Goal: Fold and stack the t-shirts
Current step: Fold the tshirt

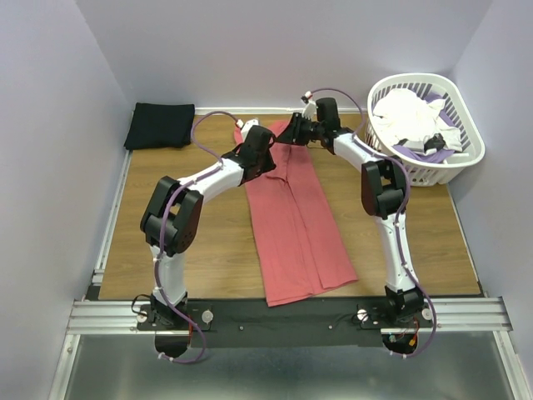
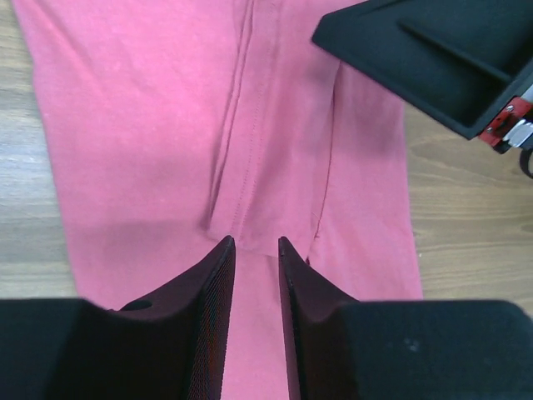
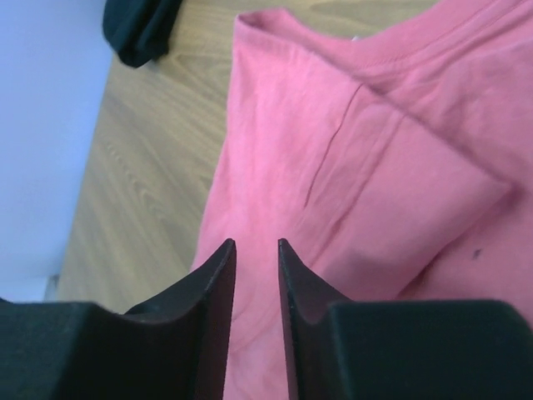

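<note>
The coral-red t-shirt (image 1: 296, 217) lies on the wooden table, folded lengthwise into a long strip that runs from the far middle to the near edge. The black t-shirt (image 1: 160, 125) lies folded at the far left corner and also shows in the right wrist view (image 3: 137, 29). My left gripper (image 1: 265, 148) hovers over the far end of the red shirt (image 2: 150, 125), jaws a narrow gap apart with nothing between them. My right gripper (image 1: 287, 133) is just beside it near the collar (image 3: 375, 167), also slightly open and empty. It shows in the left wrist view (image 2: 433, 58).
A white slatted basket (image 1: 466, 137) with white and purple laundry (image 1: 412, 117) stands at the far right. Purple-grey walls close in the table on the left, back and right. Bare wood (image 1: 191, 242) shows on both sides of the red shirt.
</note>
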Action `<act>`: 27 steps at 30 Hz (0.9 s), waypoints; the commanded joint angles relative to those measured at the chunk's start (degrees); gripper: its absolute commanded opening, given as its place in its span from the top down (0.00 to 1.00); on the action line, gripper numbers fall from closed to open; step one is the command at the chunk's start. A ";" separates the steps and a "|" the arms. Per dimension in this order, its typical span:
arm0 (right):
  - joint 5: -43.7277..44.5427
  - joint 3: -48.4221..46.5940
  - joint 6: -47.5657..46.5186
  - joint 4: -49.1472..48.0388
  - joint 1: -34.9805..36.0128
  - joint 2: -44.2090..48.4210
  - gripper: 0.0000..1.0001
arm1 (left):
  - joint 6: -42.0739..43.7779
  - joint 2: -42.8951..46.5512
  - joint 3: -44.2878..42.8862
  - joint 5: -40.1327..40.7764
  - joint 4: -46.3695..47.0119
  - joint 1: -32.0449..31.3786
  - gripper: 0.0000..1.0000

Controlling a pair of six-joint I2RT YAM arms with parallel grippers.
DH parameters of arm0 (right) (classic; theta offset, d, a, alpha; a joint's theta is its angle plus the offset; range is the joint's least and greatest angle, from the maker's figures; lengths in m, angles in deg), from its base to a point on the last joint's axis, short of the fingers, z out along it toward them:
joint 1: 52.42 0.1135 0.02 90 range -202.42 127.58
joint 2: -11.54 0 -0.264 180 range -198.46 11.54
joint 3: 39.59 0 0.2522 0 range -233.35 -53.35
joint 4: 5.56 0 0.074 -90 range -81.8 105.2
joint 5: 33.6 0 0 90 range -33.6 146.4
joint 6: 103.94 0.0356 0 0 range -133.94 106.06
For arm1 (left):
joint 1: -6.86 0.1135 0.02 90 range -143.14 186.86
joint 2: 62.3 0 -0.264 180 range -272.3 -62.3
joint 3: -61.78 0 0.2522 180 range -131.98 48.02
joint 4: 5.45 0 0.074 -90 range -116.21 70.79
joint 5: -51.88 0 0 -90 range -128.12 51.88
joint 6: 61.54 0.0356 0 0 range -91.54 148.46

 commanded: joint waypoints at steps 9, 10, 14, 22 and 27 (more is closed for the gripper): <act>-6.21 11.39 4.52 -5.80 -4.44 -2.04 0.69 | 0.60 -1.68 2.87 0.88 -0.35 -0.50 0.66; -6.04 12.17 4.16 -5.71 -4.70 -1.52 0.69 | 0.51 -1.85 3.23 0.79 -0.35 -0.50 0.66; -6.21 13.41 3.55 -5.71 -4.62 0.94 0.69 | 0.42 -1.33 3.76 1.14 -0.52 -0.50 0.66; -2.36 26.64 -0.05 -5.53 -4.70 17.17 0.68 | 2.53 -3.86 0.16 2.55 -1.75 1.34 0.66; 3.10 41.34 -1.20 -4.66 -4.62 28.95 0.62 | 5.34 -9.40 -6.51 2.99 -3.94 2.66 0.66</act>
